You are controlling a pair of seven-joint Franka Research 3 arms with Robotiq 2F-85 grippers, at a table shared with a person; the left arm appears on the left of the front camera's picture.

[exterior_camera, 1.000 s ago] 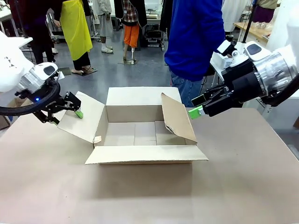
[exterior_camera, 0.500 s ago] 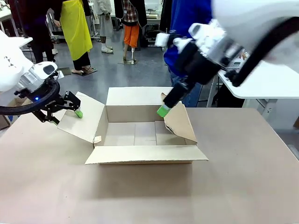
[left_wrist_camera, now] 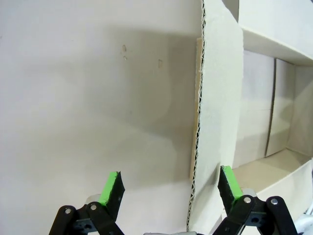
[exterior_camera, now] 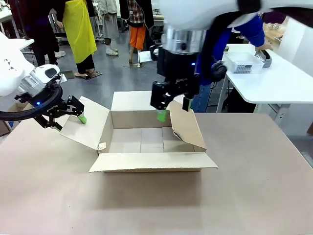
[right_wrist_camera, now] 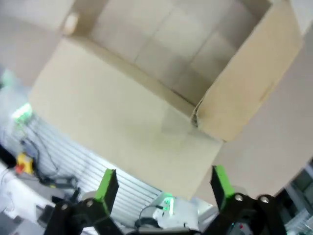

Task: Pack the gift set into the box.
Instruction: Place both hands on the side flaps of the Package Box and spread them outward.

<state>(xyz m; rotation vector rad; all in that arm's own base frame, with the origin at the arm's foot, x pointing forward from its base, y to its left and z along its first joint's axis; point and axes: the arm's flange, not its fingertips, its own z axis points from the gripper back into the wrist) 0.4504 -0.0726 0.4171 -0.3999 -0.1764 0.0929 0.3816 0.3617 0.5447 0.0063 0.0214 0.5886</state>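
Two white robot arms flank a large shallow brown corrugated cardboard box [exterior_camera: 151, 162] in the front view, where it lies open in the middle of the tan surface [exterior_camera: 254, 191]. Its left flap [exterior_camera: 90, 122] splays outward. The left end effector [exterior_camera: 71, 118] straddles that flap's outer edge, fingers spread and gripping nothing. The right flap [exterior_camera: 188, 126] stands tilted inward over the box. The right end effector [exterior_camera: 174, 110] hangs fingers-down over the far right corner, spread wide and empty, with one green pad near the far wall and the other just above the top of the right flap. A white rectangular plastic basket with lattice sides sits on a white side surface [exterior_camera: 286, 85] at the far right, well apart from the box. A person's blue sleeve [exterior_camera: 254, 29] reaches over it.

From the left wrist, the left end effector [left_wrist_camera: 170, 186] shows both green-padded fingers wide apart. The corrugated edge of the left flap [left_wrist_camera: 217, 98] runs up between them, nearer one pad; whether it touches that pad cannot be told. Bare tan surface [left_wrist_camera: 98, 98] lies on one side and the inside of the box [left_wrist_camera: 254, 112] on the other.

From the right wrist, the picture is blurred. The right end effector [right_wrist_camera: 164, 185] is spread wide with nothing between its pads, looking down on the open box [right_wrist_camera: 122, 117] and one raised flap [right_wrist_camera: 249, 83].
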